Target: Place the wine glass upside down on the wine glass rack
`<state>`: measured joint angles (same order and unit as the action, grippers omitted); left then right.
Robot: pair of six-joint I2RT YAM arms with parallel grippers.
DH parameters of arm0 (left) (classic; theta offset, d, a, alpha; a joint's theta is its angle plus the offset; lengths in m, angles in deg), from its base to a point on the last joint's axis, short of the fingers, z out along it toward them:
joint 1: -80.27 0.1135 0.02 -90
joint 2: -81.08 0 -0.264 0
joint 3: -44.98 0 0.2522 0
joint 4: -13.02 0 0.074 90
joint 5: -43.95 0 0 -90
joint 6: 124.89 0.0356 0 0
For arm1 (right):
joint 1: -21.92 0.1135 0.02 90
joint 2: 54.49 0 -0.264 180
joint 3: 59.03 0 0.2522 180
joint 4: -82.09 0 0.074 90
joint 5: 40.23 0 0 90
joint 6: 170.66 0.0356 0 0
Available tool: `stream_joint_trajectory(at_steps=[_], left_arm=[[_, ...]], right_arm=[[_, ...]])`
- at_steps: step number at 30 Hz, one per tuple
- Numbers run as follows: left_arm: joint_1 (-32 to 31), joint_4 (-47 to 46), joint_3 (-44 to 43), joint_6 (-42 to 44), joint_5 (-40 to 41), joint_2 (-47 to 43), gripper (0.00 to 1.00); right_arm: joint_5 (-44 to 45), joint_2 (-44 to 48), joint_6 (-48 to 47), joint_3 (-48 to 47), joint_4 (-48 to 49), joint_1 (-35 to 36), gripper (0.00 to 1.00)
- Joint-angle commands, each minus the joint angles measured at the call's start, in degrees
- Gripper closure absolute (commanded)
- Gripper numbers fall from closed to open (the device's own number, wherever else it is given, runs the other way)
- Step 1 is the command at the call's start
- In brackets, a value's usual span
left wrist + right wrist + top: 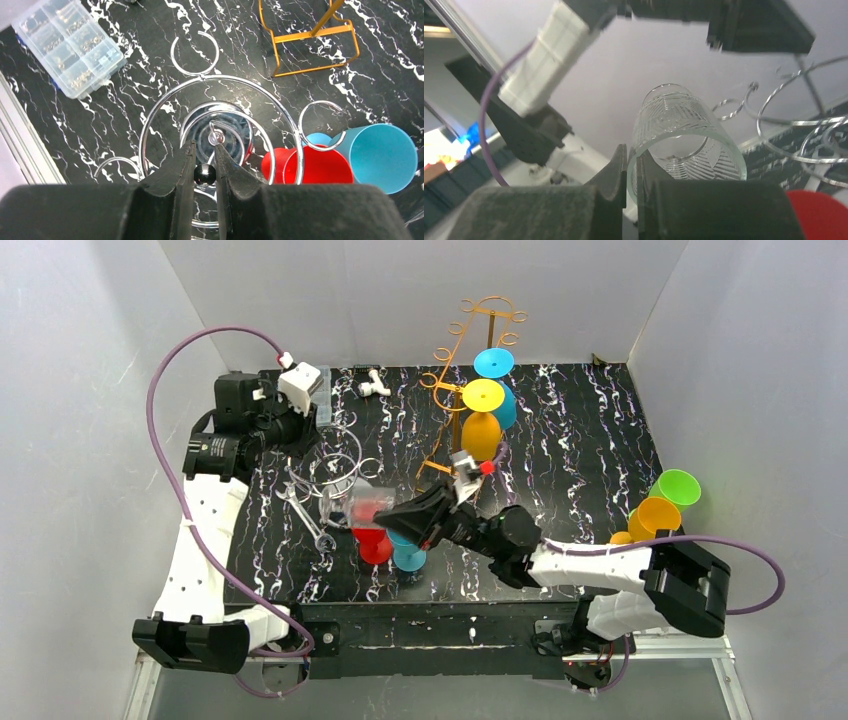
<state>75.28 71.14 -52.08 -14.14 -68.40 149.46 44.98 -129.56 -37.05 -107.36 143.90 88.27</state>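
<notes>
Holding the clear wine glass (676, 125) by its rim wall, the right gripper (631, 155) pinches it just beside the chrome rack (225, 77). The left gripper (204, 150) clamps the rack's black knob (204, 173), probably to steady it. Next, the glass likely needs inverting and hooking onto a ring.

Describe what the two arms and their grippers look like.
The left arm and right arm both have white plastic link shells between black joint housings. A purple cable loops out beside each: left cable, right cable. The left gripper and right gripper have matte black, wedge-shaped fingers. A white camera block sits at the left wrist.
</notes>
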Motion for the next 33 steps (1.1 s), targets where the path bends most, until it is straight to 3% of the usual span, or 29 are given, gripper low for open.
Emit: stream_joint_trajectory(at_steps=[1, 6, 17, 33], left_arm=[[0.4, 3.5, 0.9, -9.7, 4.8, -2.5, 1.00], [-0.1, 0.9, 0.5, -15.4, 6.5, -2.6, 1.00], [-0.7, -0.2, 1.5, -16.1, 8.1, -3.8, 1.00], [-0.8, -0.5, 1.2, -14.5, 7.5, -4.5, 1.00]], right_arm=[[-0.6, 0.4, -9.0, -5.0, -9.3, 3.9, 0.99], [-2.1, -1.4, -9.9, -7.7, -10.8, 5.5, 0.99], [-4.6, -13.1, -8.3, -16.2, -7.5, 5.9, 0.99], [-0.1, -8.6, -7.5, -11.8, -5.1, 2.7, 0.99]])
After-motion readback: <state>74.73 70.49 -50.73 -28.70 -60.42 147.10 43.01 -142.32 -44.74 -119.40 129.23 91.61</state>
